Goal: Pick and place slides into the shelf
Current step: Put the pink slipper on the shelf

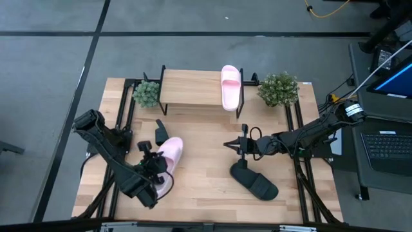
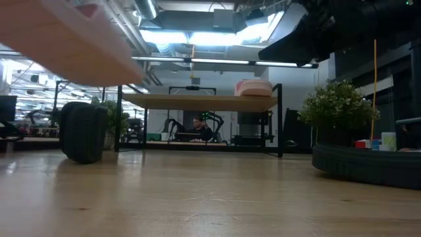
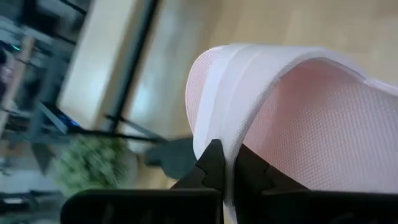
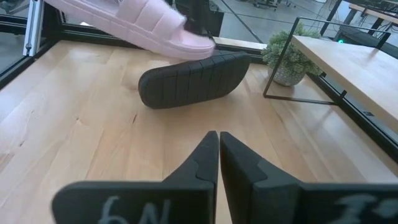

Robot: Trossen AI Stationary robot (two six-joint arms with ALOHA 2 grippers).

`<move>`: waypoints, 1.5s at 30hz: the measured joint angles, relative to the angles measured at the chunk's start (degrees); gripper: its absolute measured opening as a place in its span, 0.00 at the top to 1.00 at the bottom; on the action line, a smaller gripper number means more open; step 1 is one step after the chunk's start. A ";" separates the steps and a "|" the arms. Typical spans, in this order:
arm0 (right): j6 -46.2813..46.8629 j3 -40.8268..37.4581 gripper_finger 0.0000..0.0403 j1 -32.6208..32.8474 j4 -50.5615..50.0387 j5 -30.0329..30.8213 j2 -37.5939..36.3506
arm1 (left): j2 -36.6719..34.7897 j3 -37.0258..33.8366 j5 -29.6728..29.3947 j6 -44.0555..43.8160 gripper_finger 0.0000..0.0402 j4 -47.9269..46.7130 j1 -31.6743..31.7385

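My left gripper point(image 1: 154, 165) is shut on a pale pink slide point(image 1: 170, 154), which is up in the air over the table's left half and also shows in the low view point(image 2: 59, 39). A second pink slide point(image 1: 230, 87) lies on the right end of the shelf point(image 1: 193, 87). One black slide point(image 4: 193, 78) stands on its long side edge on the table, near the shelf's left leg. The other black slide point(image 1: 254, 181) lies flat at right of centre. My right gripper point(image 1: 228, 145) is shut and hovers just beyond that one, touching nothing. My left gripper pinches the pink slide between its two fingers point(image 3: 213, 163) on a thin whitish edge point(image 3: 227, 124). The slide is lifted clear of the table point(image 2: 59, 39) and reaches out past the fingertips toward the shelf. I cannot tell whether that edge is strap or sole.
Two small potted plants stand at the shelf's ends, one left point(image 1: 147, 93) and one right point(image 1: 278, 89). Most of the shelf top left of the pink slide is bare plank. Black frame rails run along the table's left and right edges. A person sits in the room far behind point(image 2: 199, 126).
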 joint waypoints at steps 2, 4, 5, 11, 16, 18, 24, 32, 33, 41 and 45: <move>-0.01 0.00 0.95 0.00 0.00 0.00 0.00 | 0.00 0.00 -2.89 1.91 1.00 0.00 1.52; 0.01 0.00 0.95 0.00 0.00 0.00 0.00 | 0.00 0.00 -5.20 4.26 1.00 0.00 3.07; -0.01 0.00 0.95 0.00 0.00 0.00 0.00 | 0.00 0.00 -6.17 4.92 1.00 -0.02 3.90; 0.00 0.00 0.95 -0.01 0.01 0.00 0.00 | -0.09 1.60 -10.95 6.63 1.00 0.07 9.11; 0.01 0.00 0.95 0.00 0.00 0.00 0.00 | -0.09 4.81 -15.52 13.14 1.00 0.76 14.11; 0.01 0.00 0.95 0.00 0.00 0.00 0.00 | -0.13 6.43 -16.02 15.71 1.00 1.33 16.60; 0.01 0.00 0.95 -0.01 0.00 0.00 0.00 | -0.14 10.41 -16.08 23.66 1.00 3.96 24.38; 0.00 0.00 0.95 0.00 0.00 0.00 0.00 | -0.17 13.15 -14.85 38.63 1.00 14.28 33.59; 0.01 0.00 0.95 -0.01 0.00 0.01 0.00 | -0.17 13.16 -14.57 40.65 1.00 16.05 34.64; 0.01 0.00 0.95 -0.01 0.00 0.00 0.00 | -0.17 13.16 -8.39 57.67 1.00 31.35 42.40; 0.01 0.00 0.95 -0.02 0.00 0.00 0.00 | -0.17 13.16 -7.86 63.26 1.00 37.17 45.59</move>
